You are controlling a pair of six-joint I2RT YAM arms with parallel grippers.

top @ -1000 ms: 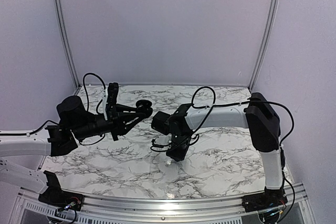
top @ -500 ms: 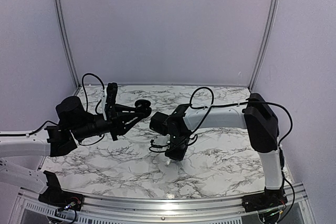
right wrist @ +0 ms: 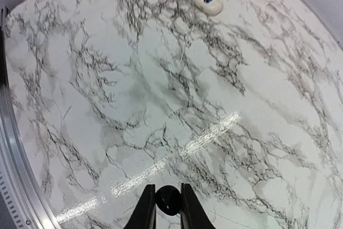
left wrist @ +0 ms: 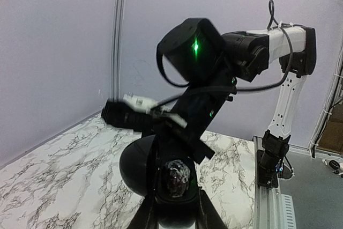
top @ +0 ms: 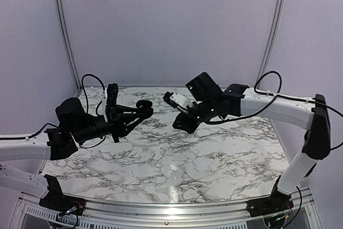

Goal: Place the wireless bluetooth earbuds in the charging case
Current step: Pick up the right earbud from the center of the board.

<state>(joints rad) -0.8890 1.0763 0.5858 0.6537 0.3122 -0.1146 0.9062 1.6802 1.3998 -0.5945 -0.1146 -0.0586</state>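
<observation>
Right wrist view, earbud: a tiny black rounded earbud piece (right wrist: 168, 199) sits between two black fingertips at the bottom edge of the frame, lifted clear of the tabletop.
Right gripper (right wrist: 167, 190): closed on that earbud, one finger on either side of it.
White object: a small cream-white rounded plastic piece (right wrist: 208, 2) lies flat on the table, well apart from the held earbud. A small blue mark shows on its upper face. The overhead view does not make it out against the veined pattern.
Right arm (top: 278, 105): white and black, it rises from the near right corner and stretches left over the far middle of the table, with its gripper held high.
Left gripper (top: 143, 108): clamped on the black round charging case, its lid open, raised above the far left-centre of the table.
Charging case, left wrist view: something small glints at the middle of its facing side (left wrist: 177, 175); what it is cannot be told.
Spacing: the two grippers are near each other over the far half, not touching.
Status light: a green lamp (left wrist: 195, 46) glows on the right arm's black wrist housing.
Table: white marble-patterned top with dark grey veins (top: 225, 159).
Near edge: a ribbed aluminium rail (top: 161, 207) runs along it, between the arm bases.
</observation>
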